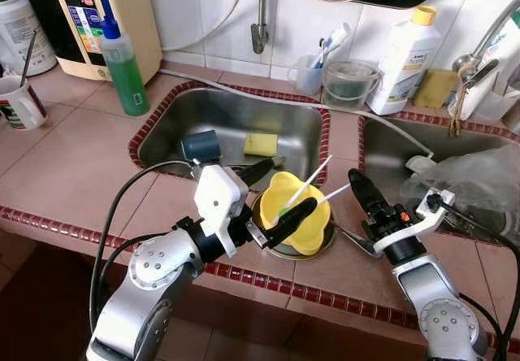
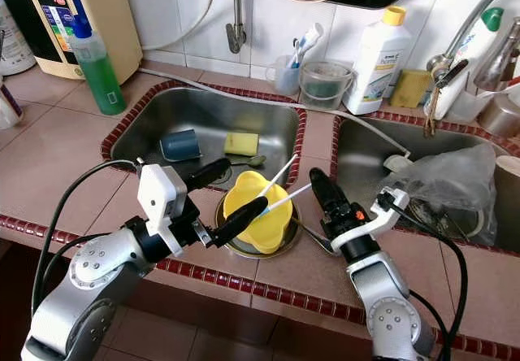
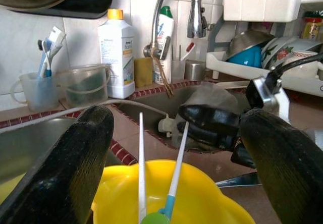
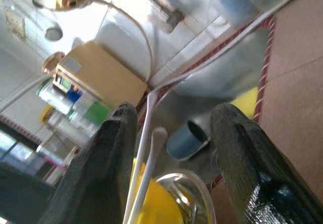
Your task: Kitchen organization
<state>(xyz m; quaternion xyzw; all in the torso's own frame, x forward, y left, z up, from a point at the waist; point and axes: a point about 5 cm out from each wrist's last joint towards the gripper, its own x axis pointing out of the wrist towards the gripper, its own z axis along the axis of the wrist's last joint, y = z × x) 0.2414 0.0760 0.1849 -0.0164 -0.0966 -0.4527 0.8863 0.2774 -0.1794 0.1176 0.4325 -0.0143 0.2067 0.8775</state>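
Note:
A yellow bowl (image 1: 296, 212) sits in a round metal dish (image 1: 268, 243) on the tiled counter in front of the left sink. Two white sticks (image 1: 313, 184) with coloured ends lean out of the bowl toward the right. My left gripper (image 1: 276, 194) is open, one finger behind the bowl and one across its front rim. Just right of the bowl, my right gripper (image 1: 357, 184) is open. In the right wrist view the stick tips (image 4: 151, 148) lie between its fingers (image 4: 103, 173), not clamped.
A metal spoon (image 1: 355, 243) lies on the counter under the right gripper. The left sink (image 1: 231, 109) holds a blue cup (image 1: 201, 145) and a yellow sponge (image 1: 261, 144). A plastic bag (image 1: 463, 178) fills the right sink. A green soap bottle (image 1: 126, 64) stands behind.

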